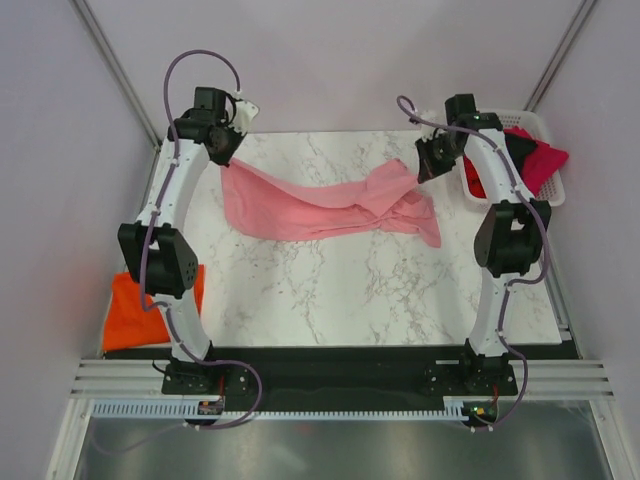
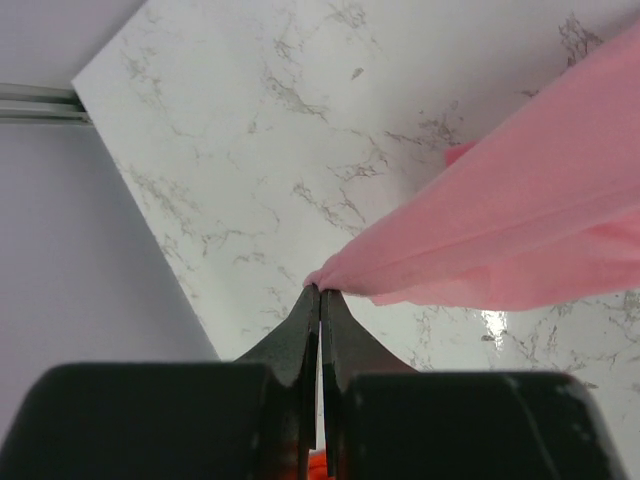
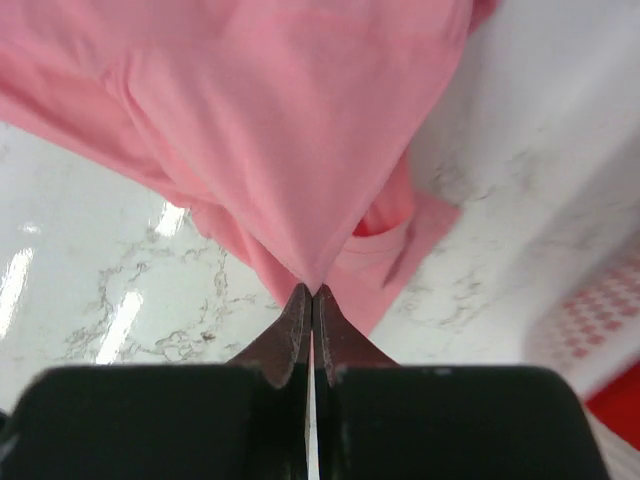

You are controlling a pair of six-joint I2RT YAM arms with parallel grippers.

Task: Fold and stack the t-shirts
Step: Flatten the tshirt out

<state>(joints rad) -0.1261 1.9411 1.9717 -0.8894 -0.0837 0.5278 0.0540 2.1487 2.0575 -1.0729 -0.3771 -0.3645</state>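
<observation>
The light pink t-shirt (image 1: 320, 208) hangs stretched between my two grippers above the marble table (image 1: 330, 295), its lower part draped on the far half. My left gripper (image 1: 226, 158) is shut on its left end; in the left wrist view the jaws (image 2: 320, 290) pinch a corner of the pink cloth (image 2: 500, 230). My right gripper (image 1: 425, 165) is shut on its right end; the right wrist view shows the jaws (image 3: 311, 290) pinching a fold of the pink shirt (image 3: 280, 110). A bright orange t-shirt (image 1: 138, 310) lies left of the table. Red, black and magenta shirts (image 1: 535, 160) sit in the basket.
A white basket (image 1: 545, 125) stands at the far right corner beside the right arm. Grey walls close in the back and sides. The dark base rail (image 1: 330, 375) with both arm bases runs along the near edge.
</observation>
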